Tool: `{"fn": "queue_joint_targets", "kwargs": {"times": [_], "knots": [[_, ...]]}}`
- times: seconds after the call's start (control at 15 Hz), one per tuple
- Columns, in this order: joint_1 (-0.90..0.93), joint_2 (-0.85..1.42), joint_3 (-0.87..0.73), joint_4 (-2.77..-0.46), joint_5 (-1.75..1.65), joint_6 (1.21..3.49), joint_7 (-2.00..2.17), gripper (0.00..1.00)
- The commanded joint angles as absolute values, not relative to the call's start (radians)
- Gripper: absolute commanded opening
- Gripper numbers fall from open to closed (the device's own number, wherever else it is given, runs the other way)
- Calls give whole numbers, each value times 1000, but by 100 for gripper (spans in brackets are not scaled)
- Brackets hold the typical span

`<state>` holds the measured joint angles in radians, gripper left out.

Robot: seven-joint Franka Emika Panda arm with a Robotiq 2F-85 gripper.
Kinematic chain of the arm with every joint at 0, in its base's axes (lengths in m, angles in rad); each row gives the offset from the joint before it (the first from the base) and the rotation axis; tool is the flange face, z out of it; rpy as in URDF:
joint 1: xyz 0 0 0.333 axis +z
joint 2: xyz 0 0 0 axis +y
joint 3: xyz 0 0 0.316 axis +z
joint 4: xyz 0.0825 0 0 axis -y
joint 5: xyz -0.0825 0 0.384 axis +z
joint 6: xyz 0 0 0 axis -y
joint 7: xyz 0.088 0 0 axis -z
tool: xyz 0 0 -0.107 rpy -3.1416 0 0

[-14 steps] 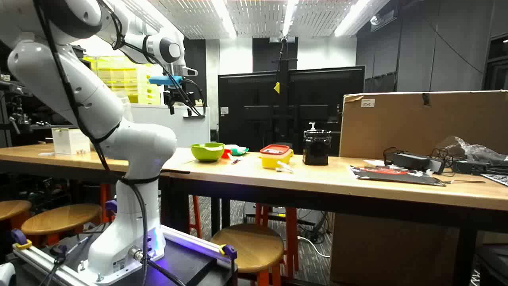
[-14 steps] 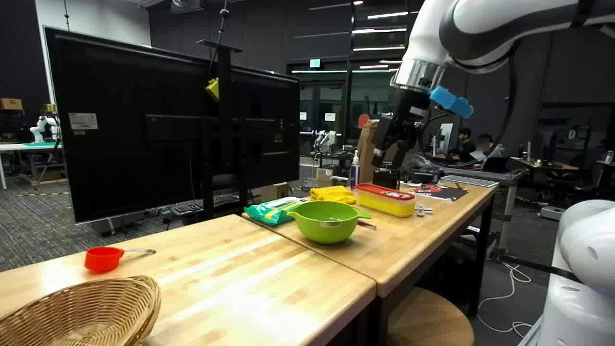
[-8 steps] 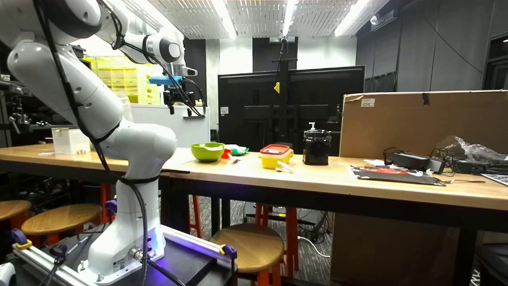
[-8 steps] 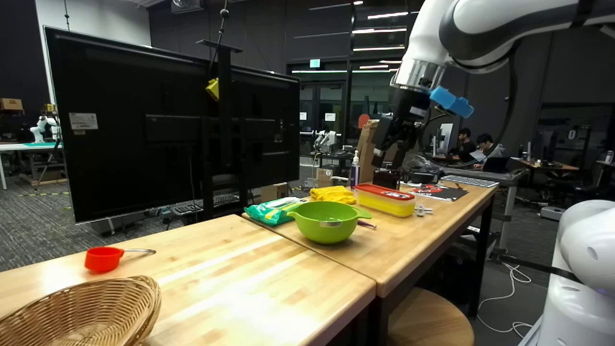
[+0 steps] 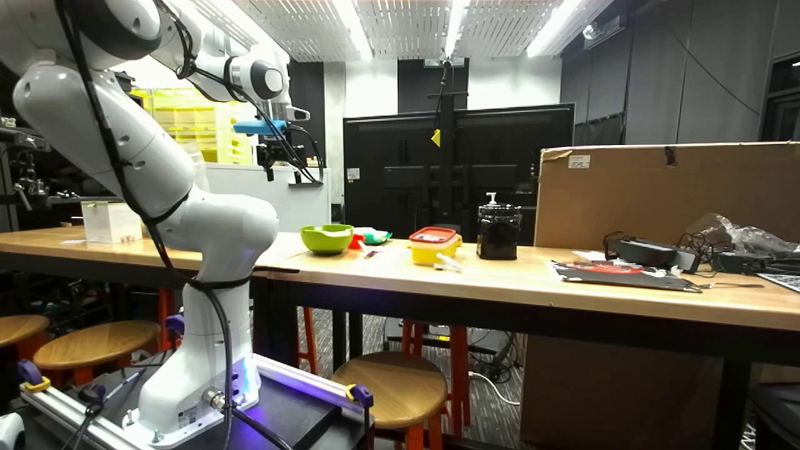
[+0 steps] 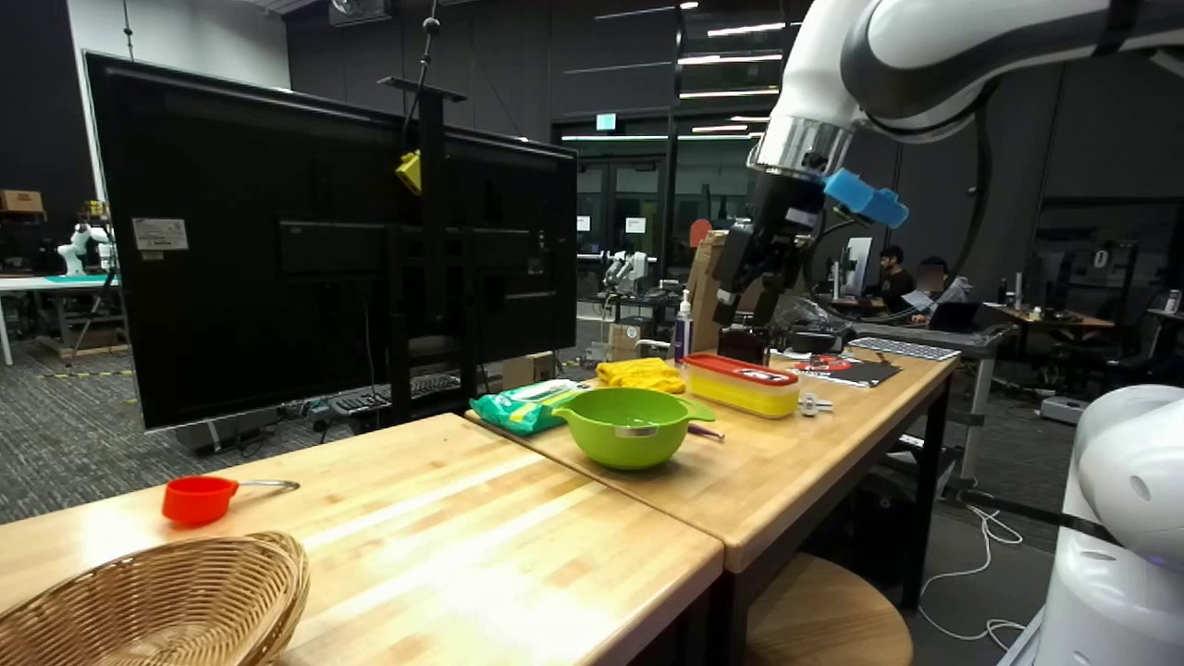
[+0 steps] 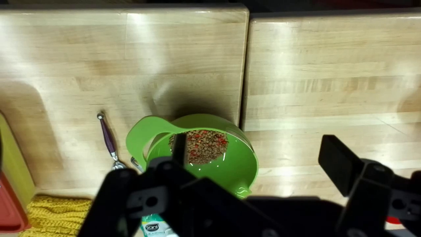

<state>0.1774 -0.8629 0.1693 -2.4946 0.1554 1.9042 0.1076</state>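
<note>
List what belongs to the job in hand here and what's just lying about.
Likely in the job, judging by nearness:
gripper, open and holding nothing
green bowl, lower down and apart from it
brown and red bits inside the bowl

Lying about, it seems:
purple-handled utensil
yellow cloth
red-lidded container
green packet
red cup
wicker basket

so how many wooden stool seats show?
3: a seat at the picture's left edge in an exterior view, another seat beside it, and a third seat by the robot base, probably showing in both exterior views. More may be hidden.
</note>
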Motion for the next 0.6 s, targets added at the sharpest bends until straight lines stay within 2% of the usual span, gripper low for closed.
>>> {"fn": "queue_joint_targets", "kwargs": {"times": [0.0,0.53], "knots": [[152,-758,222,-2436,92,1935,101,100],[61,-293,219,-2126,-89,2079,129,100]]}}
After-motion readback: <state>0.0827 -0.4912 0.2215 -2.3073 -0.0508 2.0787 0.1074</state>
